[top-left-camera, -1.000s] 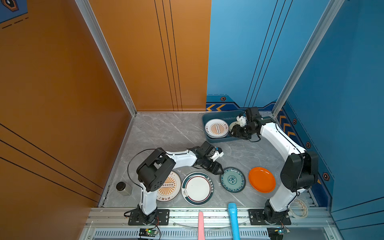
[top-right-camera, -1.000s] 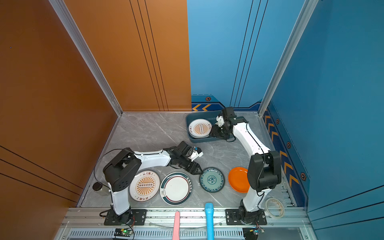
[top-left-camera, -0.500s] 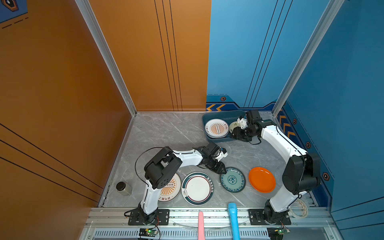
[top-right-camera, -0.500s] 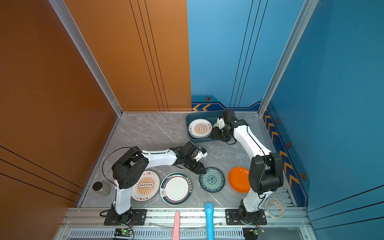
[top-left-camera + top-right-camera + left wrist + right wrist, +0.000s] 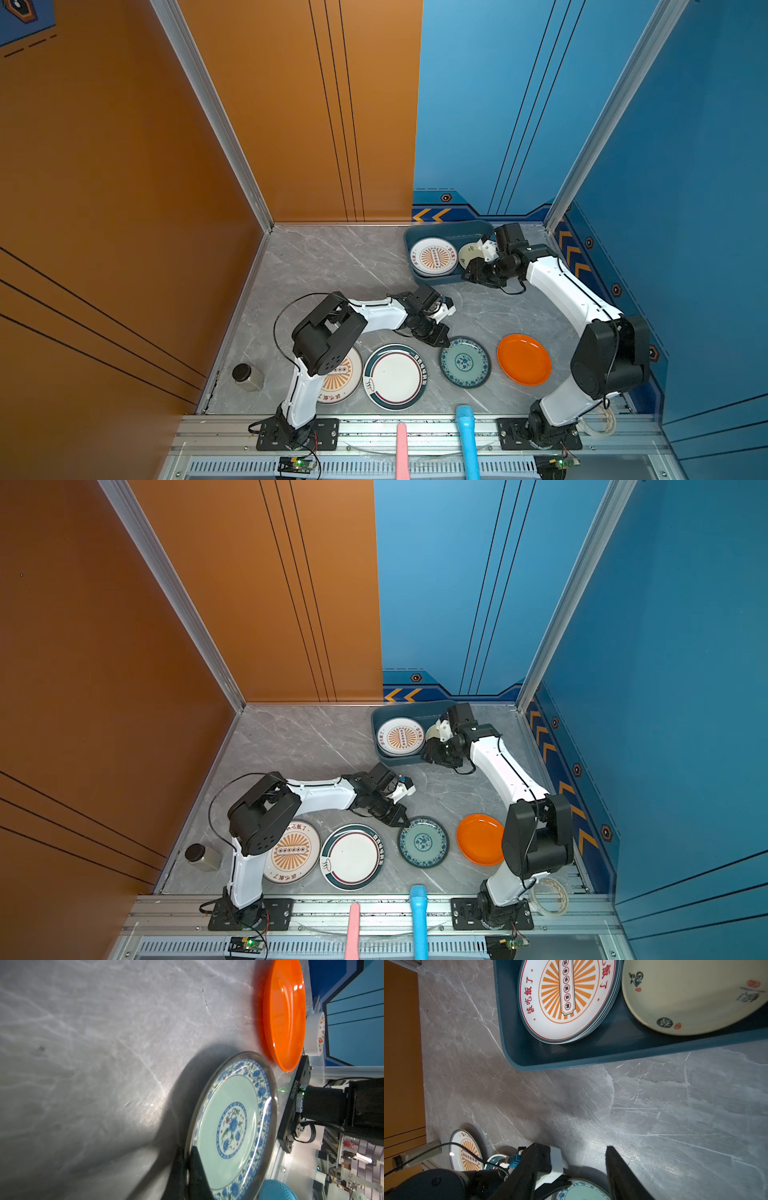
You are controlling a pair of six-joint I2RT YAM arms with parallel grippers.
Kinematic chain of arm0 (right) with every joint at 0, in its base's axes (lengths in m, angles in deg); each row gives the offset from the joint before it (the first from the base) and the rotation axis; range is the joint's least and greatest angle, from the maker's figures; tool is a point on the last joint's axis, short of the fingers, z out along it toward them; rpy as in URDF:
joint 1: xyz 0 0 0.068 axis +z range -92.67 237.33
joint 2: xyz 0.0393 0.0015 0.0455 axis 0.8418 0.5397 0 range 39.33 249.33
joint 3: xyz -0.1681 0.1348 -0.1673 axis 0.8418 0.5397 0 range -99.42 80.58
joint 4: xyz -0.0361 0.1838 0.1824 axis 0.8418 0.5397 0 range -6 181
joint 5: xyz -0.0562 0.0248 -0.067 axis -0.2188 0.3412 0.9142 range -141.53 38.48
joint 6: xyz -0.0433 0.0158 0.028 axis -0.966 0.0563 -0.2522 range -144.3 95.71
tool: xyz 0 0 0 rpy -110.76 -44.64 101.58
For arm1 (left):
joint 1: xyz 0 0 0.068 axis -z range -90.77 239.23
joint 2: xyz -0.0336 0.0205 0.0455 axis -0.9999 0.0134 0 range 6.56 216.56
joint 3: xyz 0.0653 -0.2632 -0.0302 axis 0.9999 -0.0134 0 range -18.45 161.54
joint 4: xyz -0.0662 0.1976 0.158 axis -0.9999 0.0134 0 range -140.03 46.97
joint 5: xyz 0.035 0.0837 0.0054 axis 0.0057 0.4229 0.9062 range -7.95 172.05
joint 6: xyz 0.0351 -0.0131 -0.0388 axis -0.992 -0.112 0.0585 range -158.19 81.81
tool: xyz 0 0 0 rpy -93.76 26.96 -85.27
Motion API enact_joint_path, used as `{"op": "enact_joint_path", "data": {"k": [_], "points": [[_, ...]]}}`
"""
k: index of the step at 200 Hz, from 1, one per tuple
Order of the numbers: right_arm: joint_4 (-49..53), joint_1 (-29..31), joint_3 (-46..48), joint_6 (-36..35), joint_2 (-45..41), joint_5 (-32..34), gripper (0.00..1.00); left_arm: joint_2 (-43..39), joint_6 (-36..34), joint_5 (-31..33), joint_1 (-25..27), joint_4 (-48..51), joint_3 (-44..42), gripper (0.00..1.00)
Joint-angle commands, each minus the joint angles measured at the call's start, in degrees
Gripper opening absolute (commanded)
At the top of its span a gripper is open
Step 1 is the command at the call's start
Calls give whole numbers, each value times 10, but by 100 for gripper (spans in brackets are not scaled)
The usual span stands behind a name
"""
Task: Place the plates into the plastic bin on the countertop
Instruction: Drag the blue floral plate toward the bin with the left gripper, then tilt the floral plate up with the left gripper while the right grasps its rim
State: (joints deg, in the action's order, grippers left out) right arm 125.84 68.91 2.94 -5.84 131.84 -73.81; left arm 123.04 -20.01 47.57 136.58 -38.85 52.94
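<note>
Pinching the rim of the blue patterned plate (image 5: 230, 1126), my left gripper (image 5: 187, 1154) is clamped tight on it. The plate lies near the countertop's (image 5: 332, 266) front edge, between the teal-rimmed plate (image 5: 395, 376) and the orange plate (image 5: 523, 359). I judge this the grasp step; next I need a clean lift and a level carry to the plastic bin (image 5: 449, 229) at the far right corner. My right gripper (image 5: 475, 270) hangs by the bin's near wall, jaws half apart, empty.

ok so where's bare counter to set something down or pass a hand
Widest bare countertop: between the orange wall, the plastic bin and the left arm. Smaller gap between bin and orange plate. Crowded: front row of four plates, left gripper shut on the blue patterned plate.
</note>
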Motion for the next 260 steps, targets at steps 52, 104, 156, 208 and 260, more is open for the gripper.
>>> {"op": "enact_joint_path", "data": {"k": [52,104,156,208,260], "points": [[2,-6,34,7,-42,3,54,-19,-6,1,-37,40,-2,0],[-13,-14,48,-4,-51,-40,55,-65,28,-4,-81,31,-15,0],[-41,-28,60,2,-55,-128,61,-142,46,-12,-146,37,-46,0],[-90,-22,86,35,-60,-197,65,-192,69,-29,-234,43,-58,0],[-101,22,81,47,-50,-209,67,-203,75,-37,-272,63,-17,0]]}}
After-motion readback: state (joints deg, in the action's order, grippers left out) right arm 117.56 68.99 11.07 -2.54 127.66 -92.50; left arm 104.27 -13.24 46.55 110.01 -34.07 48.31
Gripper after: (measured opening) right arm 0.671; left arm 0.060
